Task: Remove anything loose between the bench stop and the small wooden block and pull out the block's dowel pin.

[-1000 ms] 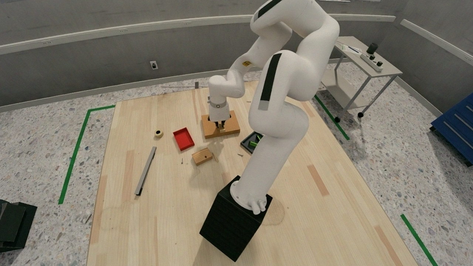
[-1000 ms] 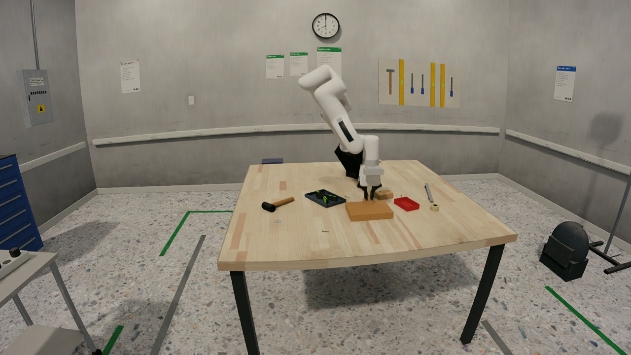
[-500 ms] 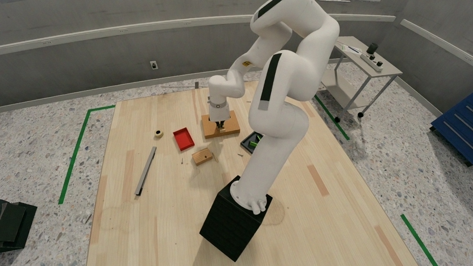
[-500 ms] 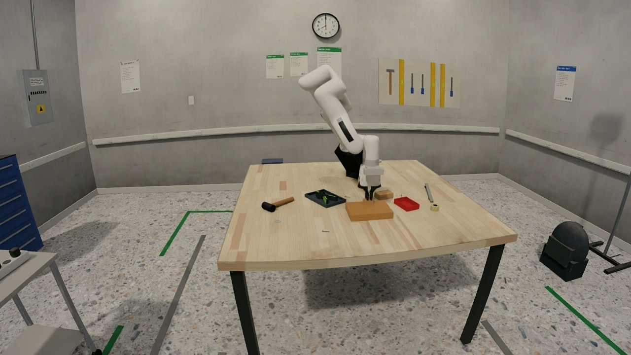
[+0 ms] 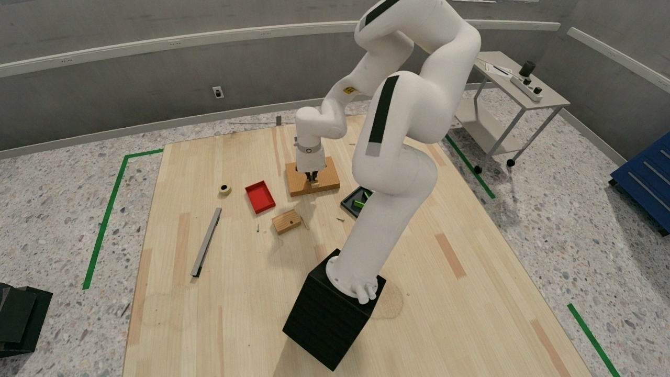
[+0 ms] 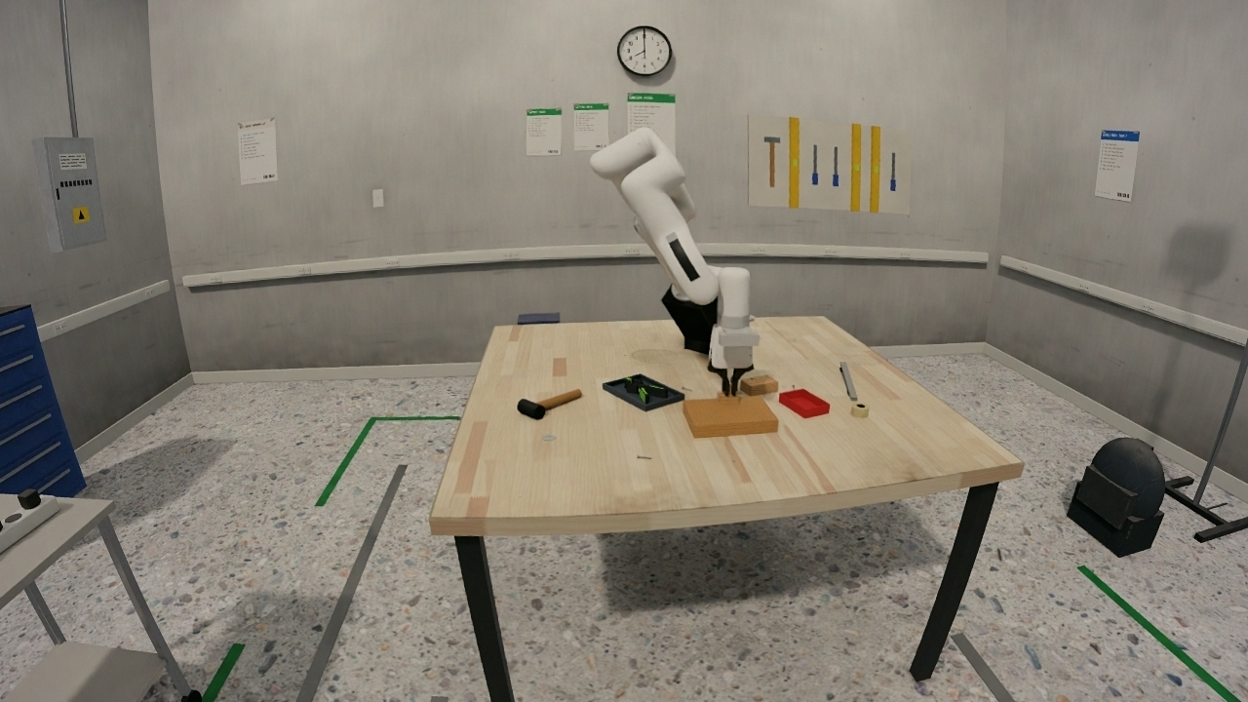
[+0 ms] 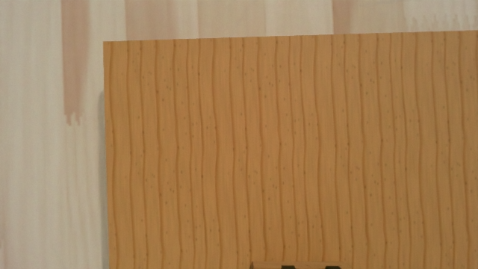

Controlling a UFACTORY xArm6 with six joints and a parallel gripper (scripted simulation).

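The orange-brown bench board point(image 5: 330, 177) point(image 6: 728, 418) point(image 7: 261, 149) lies on the table. A small pale wooden block point(image 5: 316, 181) point(image 7: 267, 265) sits at the board's edge nearest the robot base. My gripper point(image 5: 312, 179) point(image 6: 728, 390) points straight down onto this block. Its fingers stand narrow and are shut on a thin upright thing on the block's top, which I take to be the dowel pin. The pin itself is hidden by the fingers. In the wrist view only the block's far edge and two dark fingertips show at the bottom. I cannot make out the bench stop or a spring clamp.
A second wooden block with a hole point(image 5: 286, 221) point(image 6: 759, 384) lies loose on the table. Nearby are a red tray point(image 5: 259, 197) point(image 6: 803, 402), a tape roll point(image 5: 224, 188), a grey metal bar point(image 5: 205, 241), a black tray with green parts point(image 5: 356, 201) point(image 6: 642, 390) and a mallet point(image 6: 548, 403).
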